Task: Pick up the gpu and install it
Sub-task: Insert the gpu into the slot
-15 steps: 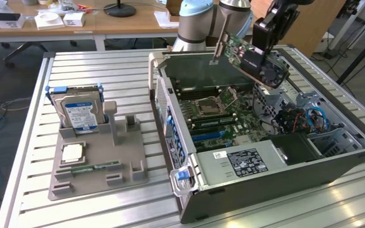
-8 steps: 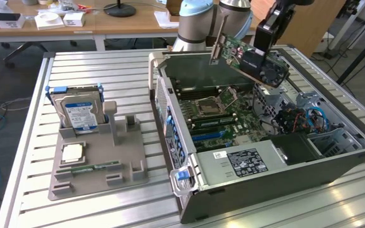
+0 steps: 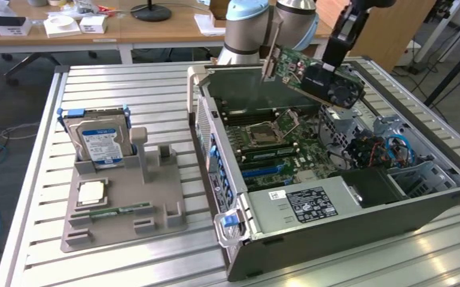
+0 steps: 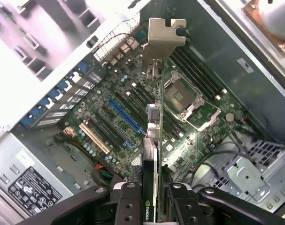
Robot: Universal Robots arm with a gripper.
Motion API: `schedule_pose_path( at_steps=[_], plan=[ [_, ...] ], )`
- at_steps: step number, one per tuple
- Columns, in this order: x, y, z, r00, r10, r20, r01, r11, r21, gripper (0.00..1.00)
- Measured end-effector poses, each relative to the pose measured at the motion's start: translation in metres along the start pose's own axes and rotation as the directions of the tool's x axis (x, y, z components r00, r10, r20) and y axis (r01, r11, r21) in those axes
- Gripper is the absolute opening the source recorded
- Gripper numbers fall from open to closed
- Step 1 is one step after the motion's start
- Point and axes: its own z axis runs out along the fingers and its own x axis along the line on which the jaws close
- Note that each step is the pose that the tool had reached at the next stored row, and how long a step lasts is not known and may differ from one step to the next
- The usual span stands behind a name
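Gpu (image 3: 334,88) in gripper (image 4: 151,192) (clamped), above case (image 3: 310,245)

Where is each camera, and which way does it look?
Exterior view: off the arm, up high, looking down at the open case on the table; the arm and pincer show, holding the gpu above the case.
Wrist view: on the wrist, looking along the gpu down into the case at the motherboard; the pincer shows, shut on the gpu.
Both share: gpu, pincer, case, motherboard.
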Motion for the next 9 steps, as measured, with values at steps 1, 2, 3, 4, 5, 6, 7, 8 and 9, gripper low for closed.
schedule_pose_path(
  at_steps=[1,2,3,4,5,6,7,8,9],
  plan=[
    [0.0000,0.0000,0.0001,0.9999,-0.017,-0.0008,0.017,0.9999,-0.0004,0.26],
    [0.0000,0.0000,0.0002,0.9994,-0.035,-0.0015,0.035,0.9994,-0.0008,0.26],
    [0.0000,0.0000,0.0002,0.9987,-0.052,-0.0022,0.052,0.9987,-0.0012,0.26],
    [0.0000,0.0000,0.0003,0.9975,-0.070,-0.0030,0.070,0.9975,-0.0016,0.26],
    [0.0000,0.0000,0.0004,0.9962,-0.087,-0.0037,0.087,0.9962,-0.0020,0.26],
    [0.0000,0.0000,0.0005,0.9945,-0.104,-0.0044,0.104,0.9945,-0.0025,0.26],
    [0.0000,0.0000,0.0006,0.9927,-0.121,-0.0050,0.121,0.9927,-0.0030,0.26],
    [0.0000,0.0000,0.0006,0.9905,-0.137,-0.0057,0.137,0.9905,-0.0034,0.26],
    [0.0000,-0.0001,0.0007,0.9882,-0.153,-0.0063,0.153,0.9882,-0.0039,0.26]
  ],
)
